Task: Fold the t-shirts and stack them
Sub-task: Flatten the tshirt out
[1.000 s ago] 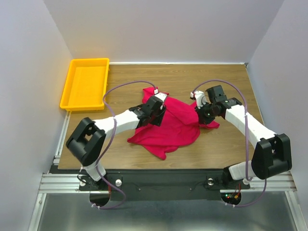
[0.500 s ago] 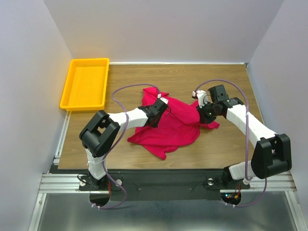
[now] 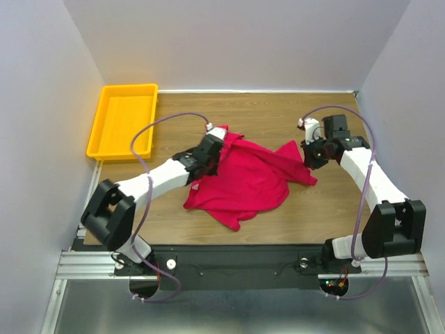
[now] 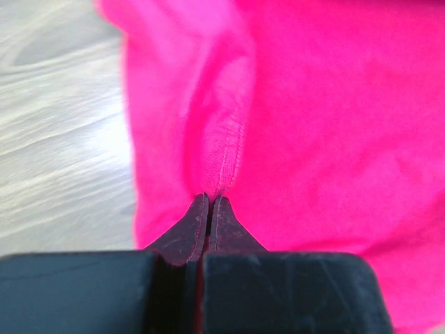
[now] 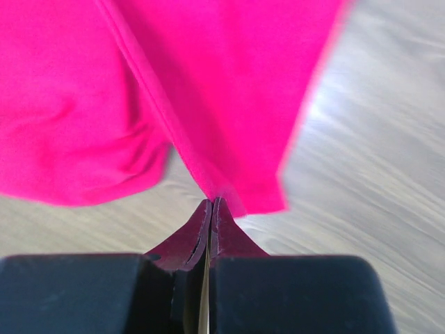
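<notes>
A crimson-red t-shirt (image 3: 243,181) lies crumpled in the middle of the wooden table, pulled out between my two grippers. My left gripper (image 3: 214,149) is at the shirt's far left part. In the left wrist view it (image 4: 210,199) is shut on a raised fold of the t-shirt (image 4: 320,125) with a stitched hem. My right gripper (image 3: 311,154) is at the shirt's right end. The right wrist view shows it (image 5: 211,202) shut on a corner of the t-shirt (image 5: 208,76), which hangs a little above the wood.
A yellow plastic tray (image 3: 124,118) stands at the far left corner of the table. White walls close in the table on three sides. Bare wood (image 3: 278,111) shows behind the shirt and to the right of it.
My left gripper has shut on the shirt fold and shifted up and left. The right gripper has moved right and away with its corner, stretching the shirt wider.
</notes>
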Robot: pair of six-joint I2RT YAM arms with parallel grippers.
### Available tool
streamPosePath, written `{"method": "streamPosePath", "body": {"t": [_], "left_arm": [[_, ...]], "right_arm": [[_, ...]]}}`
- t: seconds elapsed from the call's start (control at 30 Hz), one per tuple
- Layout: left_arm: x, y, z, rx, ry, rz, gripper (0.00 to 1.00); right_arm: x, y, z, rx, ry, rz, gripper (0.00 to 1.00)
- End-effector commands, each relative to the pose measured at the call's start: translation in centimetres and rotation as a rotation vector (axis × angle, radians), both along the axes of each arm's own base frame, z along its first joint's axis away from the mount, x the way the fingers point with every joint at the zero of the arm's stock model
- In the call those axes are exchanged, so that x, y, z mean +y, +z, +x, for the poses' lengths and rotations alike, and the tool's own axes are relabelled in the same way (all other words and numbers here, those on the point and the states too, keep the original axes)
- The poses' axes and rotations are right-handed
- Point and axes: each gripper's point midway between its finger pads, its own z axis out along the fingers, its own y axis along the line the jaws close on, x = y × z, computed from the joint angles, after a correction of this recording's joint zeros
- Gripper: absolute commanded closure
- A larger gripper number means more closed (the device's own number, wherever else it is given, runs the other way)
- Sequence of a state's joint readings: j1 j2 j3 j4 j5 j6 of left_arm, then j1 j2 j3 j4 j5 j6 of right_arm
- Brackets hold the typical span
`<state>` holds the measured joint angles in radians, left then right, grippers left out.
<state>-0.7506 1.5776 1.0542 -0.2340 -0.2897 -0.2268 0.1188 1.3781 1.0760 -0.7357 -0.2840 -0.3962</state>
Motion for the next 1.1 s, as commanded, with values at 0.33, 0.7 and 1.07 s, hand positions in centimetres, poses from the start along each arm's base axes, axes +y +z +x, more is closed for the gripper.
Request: {"method": "streamPosePath", "body": {"t": [0.33,0.7,1.07], "left_arm": [[9.3,-1.0,2.2,0.090,0.262,-0.343,1.00],[16.6,-0.2,4.1,0.037,0.466,-0.480,1.00],[16.6,-0.7,5.8,0.065,0.437,-0.532,1.00]], "right_arm": [[-9.4,2.4,4.0,-0.106,-0.185,-0.018,1.00],[-13.5,0.2,4.0,-0.080,-0.261,-0.040,0.99],[-13.4,0.1,5.0,-0.096,-0.252,0.049,0.99]]}}
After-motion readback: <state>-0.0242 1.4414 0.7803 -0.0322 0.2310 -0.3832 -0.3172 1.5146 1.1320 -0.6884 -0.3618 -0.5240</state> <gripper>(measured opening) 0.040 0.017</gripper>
